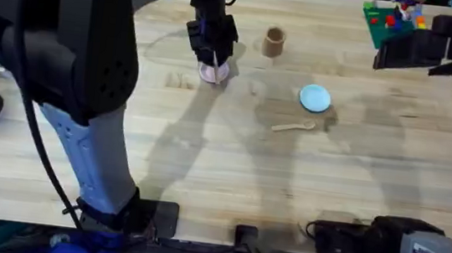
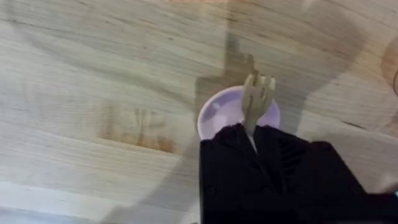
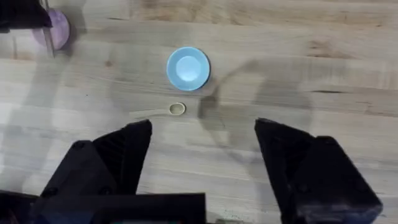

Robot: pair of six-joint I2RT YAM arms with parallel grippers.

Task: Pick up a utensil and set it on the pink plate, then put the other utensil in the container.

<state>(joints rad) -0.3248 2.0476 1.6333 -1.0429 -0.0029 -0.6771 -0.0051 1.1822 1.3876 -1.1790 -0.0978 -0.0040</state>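
A: Your left gripper (image 2: 252, 134) pinches the fork (image 2: 256, 99) just over the pink plate (image 2: 217, 112) on pale wood table (image 1: 206, 158).

B: Your right gripper (image 3: 202, 134) gapes, holding nothing; spoon (image 1: 293, 127) beside blue plate (image 1: 315, 98), cup (image 1: 274, 41) apart.

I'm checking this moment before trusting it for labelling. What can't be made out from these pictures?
- Fork handle: left wrist view, hidden inside the left claw.
- Whether the fork touches the pink plate: no view settles it; overhead, the left claw covers only the plate's back edge.
- Brown cup's inside: overhead, too small to see.
- Wooden spoon handle: right wrist view, faint against the table.
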